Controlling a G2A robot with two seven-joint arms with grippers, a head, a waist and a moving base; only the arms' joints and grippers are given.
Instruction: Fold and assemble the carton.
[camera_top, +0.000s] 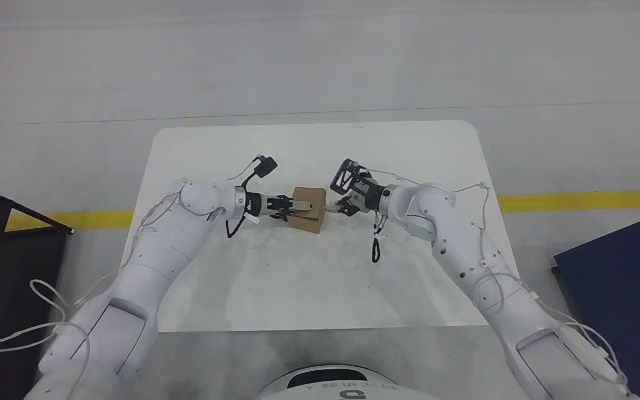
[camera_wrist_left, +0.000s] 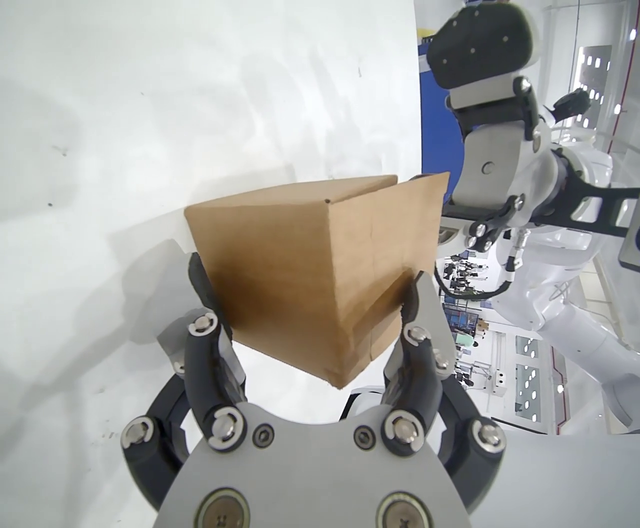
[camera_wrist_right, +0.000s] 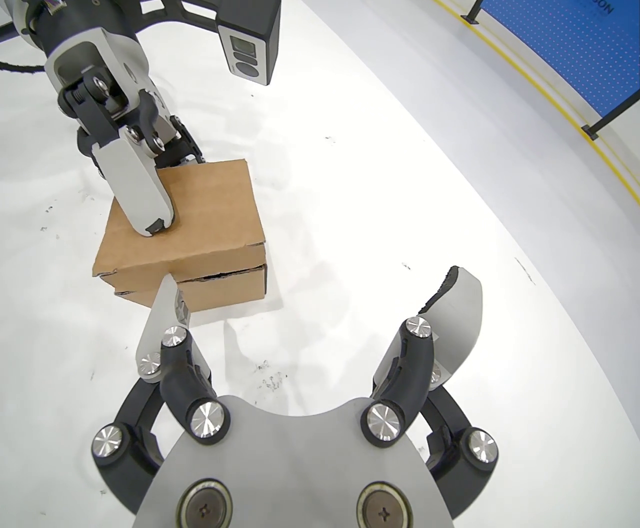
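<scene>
Near the middle of the white worktop (camera_top: 300, 290), we clamp the closed brown carton (camera_top: 308, 208) in our left hand (camera_wrist_left: 307, 280); our right hand (camera_wrist_right: 312, 287) spreads wide just beside it.

The carton (camera_top: 309, 208) stands on the worktop (camera_top: 400, 290) and is closed in on two sides. On the side toward the left arm, the left pincer (camera_wrist_left: 307, 287) clamps the carton, with one finger (camera_wrist_right: 137, 192) lying over its top face, so there is no way in from there. On the opposite side the right pincer (camera_wrist_right: 314, 285) stands spread wide. One fingertip (camera_wrist_right: 167, 292) is at the carton's flap face, and I cannot tell if it touches. The gap between its fingers is free. Beyond the carton and in front of it, the worktop is bare, so a pincer could pass there.
</scene>
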